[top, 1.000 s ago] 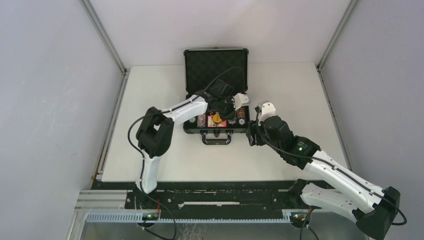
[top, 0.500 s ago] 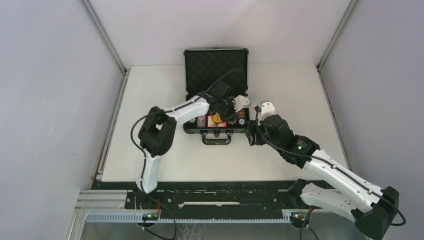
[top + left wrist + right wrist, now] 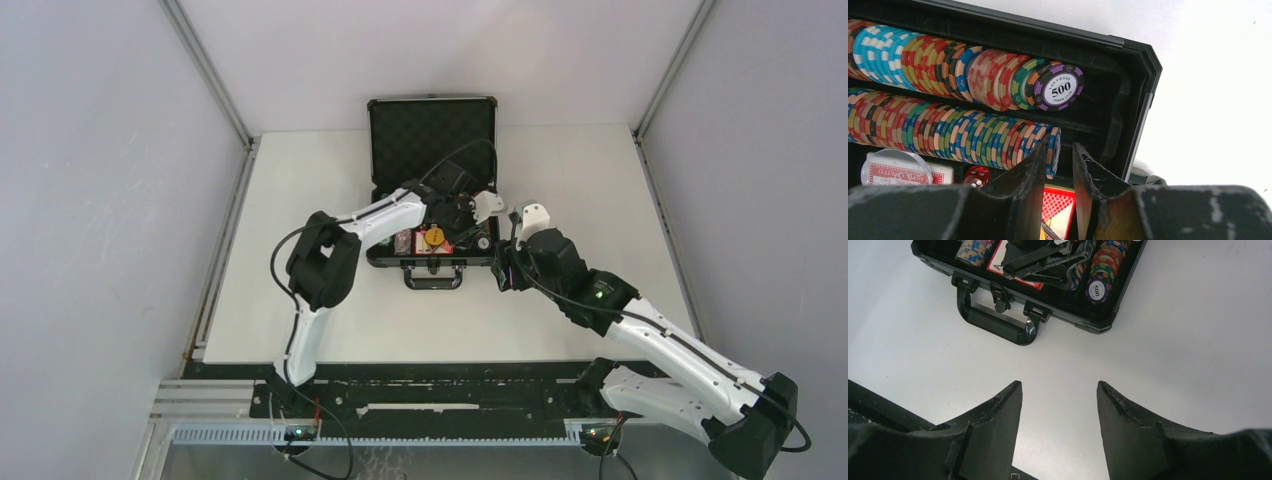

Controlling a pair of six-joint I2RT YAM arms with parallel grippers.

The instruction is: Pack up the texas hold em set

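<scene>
The black briefcase (image 3: 382,257) lies open with its foam-lined lid (image 3: 432,130) upright. In the left wrist view two rows of multicoloured poker chips (image 3: 948,132) lie in the slots, and a purple 500 chip (image 3: 1060,89) ends the upper row. A red die (image 3: 976,176) and a red card box (image 3: 903,172) lie below them. My left gripper (image 3: 1060,150) is inside the case at the right end of the lower chip row, its jaws a narrow gap apart with a blue-and-white chip between them. My right gripper (image 3: 1059,385) is open and empty over the table, near the case's front right corner (image 3: 1100,329).
The case handle (image 3: 998,325) sticks out toward the near edge. A yellow dealer button (image 3: 434,237) lies on the cards in the case. Grey walls stand on both sides of the white table (image 3: 600,180). My left arm (image 3: 320,260) arches over the table to the left of the case.
My left gripper has moved down a little inside the case and begun to open. The right arm has hardly moved.
</scene>
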